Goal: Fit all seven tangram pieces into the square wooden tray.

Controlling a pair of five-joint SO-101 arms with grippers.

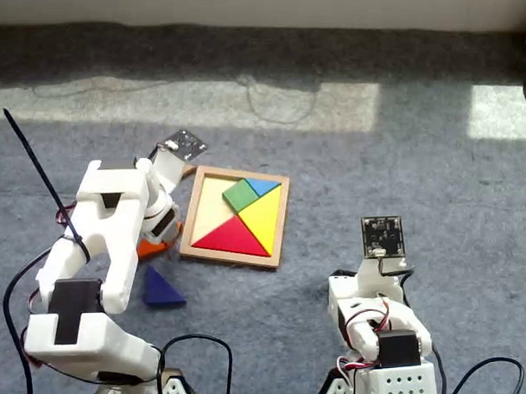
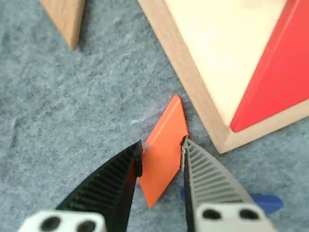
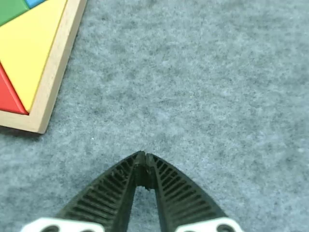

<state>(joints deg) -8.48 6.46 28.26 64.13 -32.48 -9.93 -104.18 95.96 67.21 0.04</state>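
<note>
Four coloured pieces (image 1: 259, 219) in the square wooden tray (image 1: 229, 259), left tool (image 2: 161, 151) part open around the flat orange parallelogram piece (image 2: 166, 128) just beside the tray corner, right tool (image 3: 145, 166) closed together over the grey desk (image 3: 217, 96)

My left arm (image 1: 108, 228) is stretched forward and bent down at the wrist. The left gripper (image 2: 161, 152) sits low, with its black finger (image 2: 116, 181) and grey finger (image 2: 207, 176) still part open on either side of the orange parallelogram (image 2: 166, 128). My right arm (image 1: 377, 323) is folded back close to its base. The right gripper (image 3: 145, 164) points downward, and I see its two ribbed fingertips touching each other.
</note>
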